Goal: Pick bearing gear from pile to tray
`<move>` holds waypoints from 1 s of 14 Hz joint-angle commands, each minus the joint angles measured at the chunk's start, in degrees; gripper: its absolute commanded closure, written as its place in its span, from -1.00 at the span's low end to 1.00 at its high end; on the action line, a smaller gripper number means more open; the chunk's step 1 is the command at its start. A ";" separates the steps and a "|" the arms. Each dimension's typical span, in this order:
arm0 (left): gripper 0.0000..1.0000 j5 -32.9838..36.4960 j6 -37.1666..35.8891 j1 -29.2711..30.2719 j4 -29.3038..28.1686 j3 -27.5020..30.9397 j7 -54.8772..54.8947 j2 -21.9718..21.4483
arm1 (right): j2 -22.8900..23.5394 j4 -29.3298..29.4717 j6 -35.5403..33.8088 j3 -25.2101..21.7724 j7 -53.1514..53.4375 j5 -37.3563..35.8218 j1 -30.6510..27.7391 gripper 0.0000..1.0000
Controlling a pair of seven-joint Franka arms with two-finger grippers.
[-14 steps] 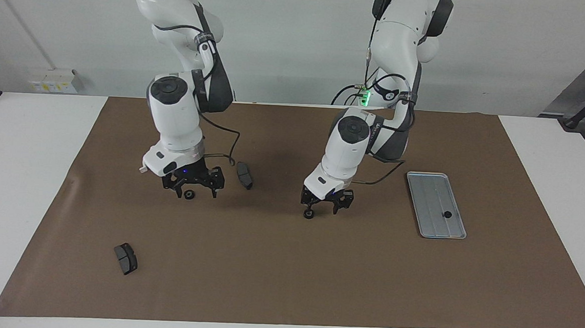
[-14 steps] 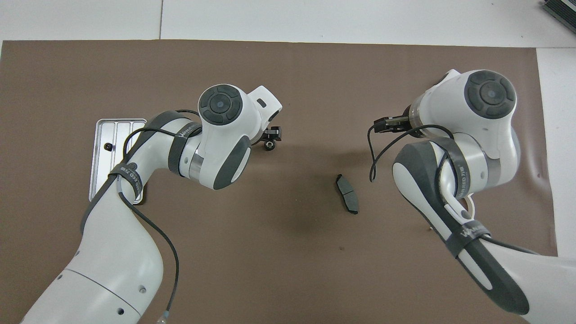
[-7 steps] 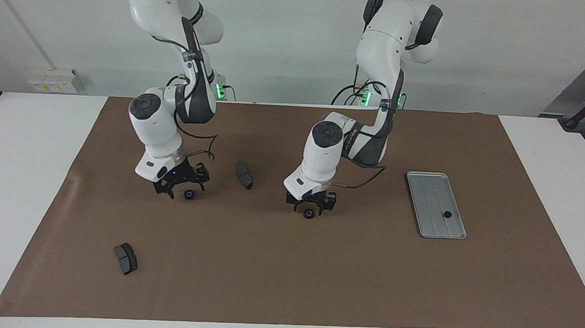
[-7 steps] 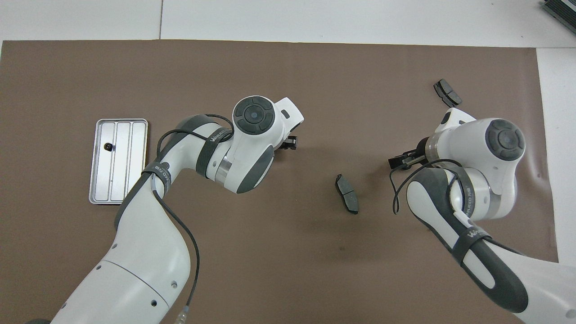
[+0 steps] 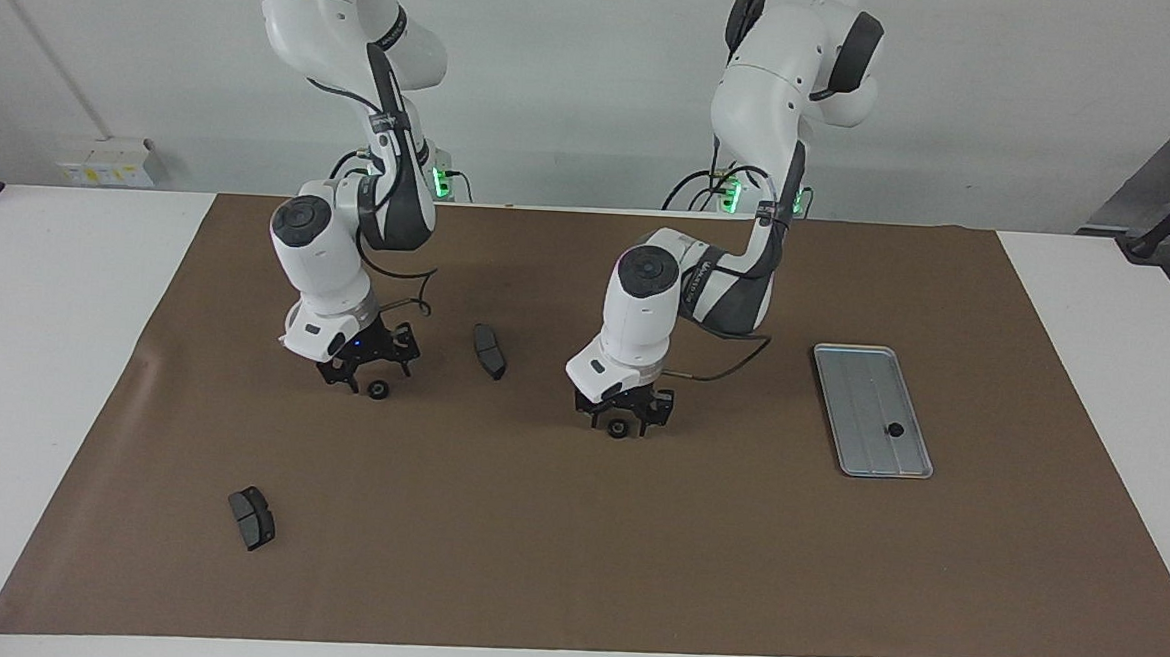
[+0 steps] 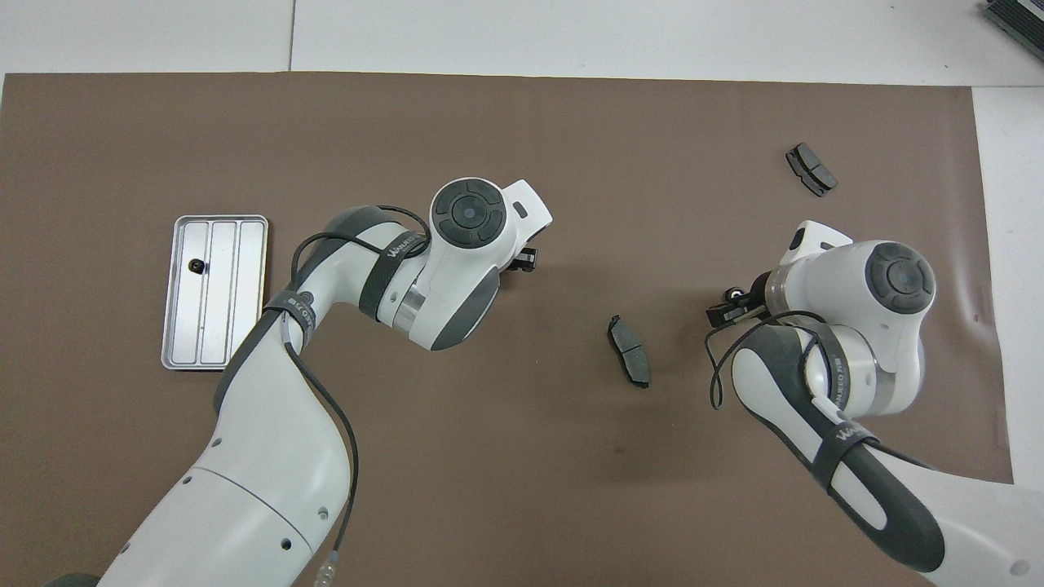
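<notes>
**Bearing gears: both hands drop to the counter, one gear each**

Bearing gear number one (image 5: 895, 429) already lies in the tray (image 5: 867, 388), at the left arm's end of the brown mat (image 5: 572, 568). Two more are loose on the mat, and both arms have closed in on them over the last second.

The left hand (image 5: 623, 418) hung above the middle gear (image 5: 618, 428) a second ago. It has since sunk to the mat and now sits right over that gear, which peeks out beneath it. The hand has not clamped it yet; it is still wide open.

The right hand (image 5: 362, 372) has likewise come down and slid a little toward its own arm's end. Its gear (image 5: 377, 390) rests on the mat at the hand's edge, not centred under it. This hand stands wide open; whether it touches the gear, I cannot tell.

Neither gear has left the mat, and the two brake pads (image 5: 489, 351) (image 5: 252, 517) lie where they lay.

My reading: approach is nearly over and grasping is yet to come. The left arm looks better placed, with a short carry to the tray. The right hand's off-centre position risks nudging its gear away.
</notes>
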 commanded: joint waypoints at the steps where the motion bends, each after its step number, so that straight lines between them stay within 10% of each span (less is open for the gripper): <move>1: -0.48 1.46 1.43 -0.72 -0.04 0.61 -0.09 0.64 | -1.76 -2.84 2.51 -0.24 -2.50 1.61 -0.02 -0.23; 6: -0.36 1.55 2.49 -0.90 -1.53 0.61 0.26 0.64 | -1.67 -3.20 3.48 -0.32 -3.55 1.26 -0.11 -0.20; 12: 0.95 1.55 1.44 -0.55 -1.36 0.61 0.97 0.55 | -1.40 -3.20 3.48 -0.85 -3.91 0.64 -0.11 -0.18; 14: 1.00 0.50 0.56 0.41 -0.66 0.61 1.05 0.38 | -1.40 -3.20 3.48 -0.94 -3.56 0.64 -0.02 -0.17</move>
